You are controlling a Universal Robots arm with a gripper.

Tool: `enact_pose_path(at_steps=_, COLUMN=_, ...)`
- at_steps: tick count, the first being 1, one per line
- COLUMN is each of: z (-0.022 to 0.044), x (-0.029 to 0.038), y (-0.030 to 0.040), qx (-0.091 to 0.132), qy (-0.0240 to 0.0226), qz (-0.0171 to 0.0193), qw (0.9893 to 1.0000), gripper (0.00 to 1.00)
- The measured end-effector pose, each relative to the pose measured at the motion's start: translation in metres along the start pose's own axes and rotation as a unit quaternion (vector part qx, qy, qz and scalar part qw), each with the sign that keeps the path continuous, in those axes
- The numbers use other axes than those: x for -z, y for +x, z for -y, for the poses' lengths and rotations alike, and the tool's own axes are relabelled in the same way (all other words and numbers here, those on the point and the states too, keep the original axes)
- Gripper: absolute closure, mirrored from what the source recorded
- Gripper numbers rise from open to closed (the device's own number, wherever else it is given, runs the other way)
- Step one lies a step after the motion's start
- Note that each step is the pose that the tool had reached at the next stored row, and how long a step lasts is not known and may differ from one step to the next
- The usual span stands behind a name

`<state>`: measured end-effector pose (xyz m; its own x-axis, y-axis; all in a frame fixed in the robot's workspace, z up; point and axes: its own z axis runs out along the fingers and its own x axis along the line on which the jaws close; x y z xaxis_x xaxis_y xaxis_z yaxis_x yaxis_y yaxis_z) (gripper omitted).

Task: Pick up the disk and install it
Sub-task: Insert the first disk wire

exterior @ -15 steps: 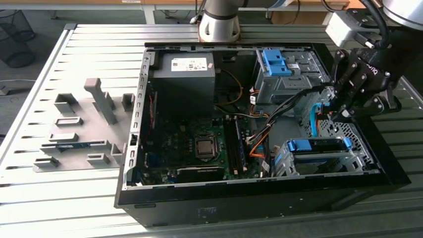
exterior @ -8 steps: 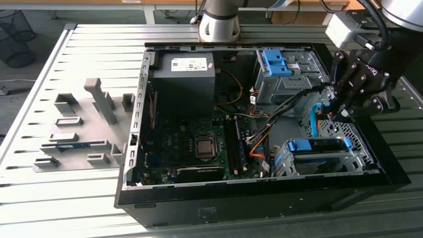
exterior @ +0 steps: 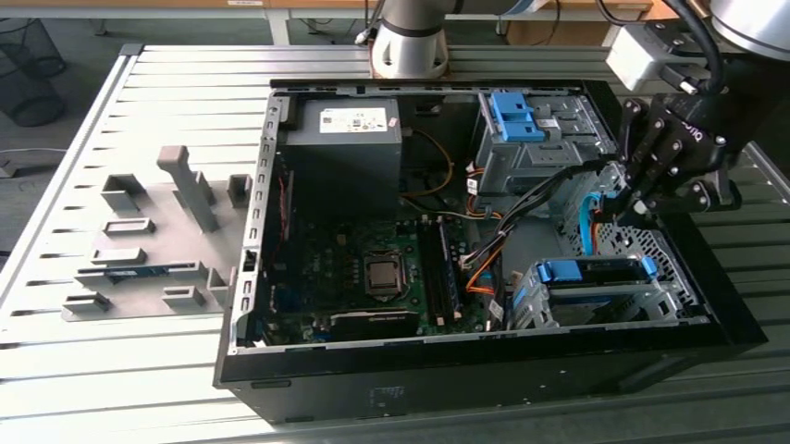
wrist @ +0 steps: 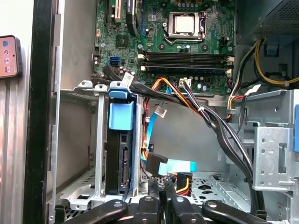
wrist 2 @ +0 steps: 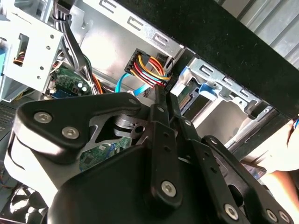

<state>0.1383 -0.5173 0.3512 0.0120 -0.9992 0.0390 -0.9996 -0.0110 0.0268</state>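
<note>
My pincer (exterior: 650,205) hangs inside the open computer case (exterior: 370,388), over the corner with the metal drive cage (exterior: 672,277). Fingers pressed together, tips close on a cable plug (wrist: 156,164) with the flat blue ribbon and coloured wires; whether they actually pinch it I cannot tell.

The disk (wrist: 119,154) sits just beside my fingertips, upright in the cage slot, blue caddy tab (wrist: 120,114) at its outer end. So pick-up and seating look done, as far as I judge. Its rear connector looks bare, so cabling seems left.

Arm pose: wrist reaching down into the case from its outer wall side, fingers pointing toward the case floor, motherboard (wrist: 187,42) farther off.
</note>
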Motion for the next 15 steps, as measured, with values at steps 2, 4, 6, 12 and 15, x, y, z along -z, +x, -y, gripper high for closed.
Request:
enact_pose_path(at_steps=2, z=-0.0024, x=0.0006, y=0.0001, qx=0.0, qy=0.001, qz=-0.0002, qw=1.0, gripper=0.84)
enact_pose_path(at_steps=4, z=-0.003, x=0.001, y=0.0001, qx=0.0, qy=0.0014, qz=-0.0001, qw=1.0, gripper=0.84)
enact_pose_path(at_steps=6, z=-0.003, x=0.0015, y=0.0001, qx=0.0, qy=0.0014, qz=-0.0002, qw=1.0, gripper=0.84)
enact_pose_path(at_steps=12, z=-0.0047, x=0.0023, y=0.0002, qx=0.0, qy=0.0014, qz=-0.0004, qw=1.0, gripper=0.84)
enact_pose_path(at_steps=15, z=-0.0051, x=0.002, y=0.0005, qx=0.0, qy=0.0014, qz=-0.0006, qw=1.0, gripper=0.84)
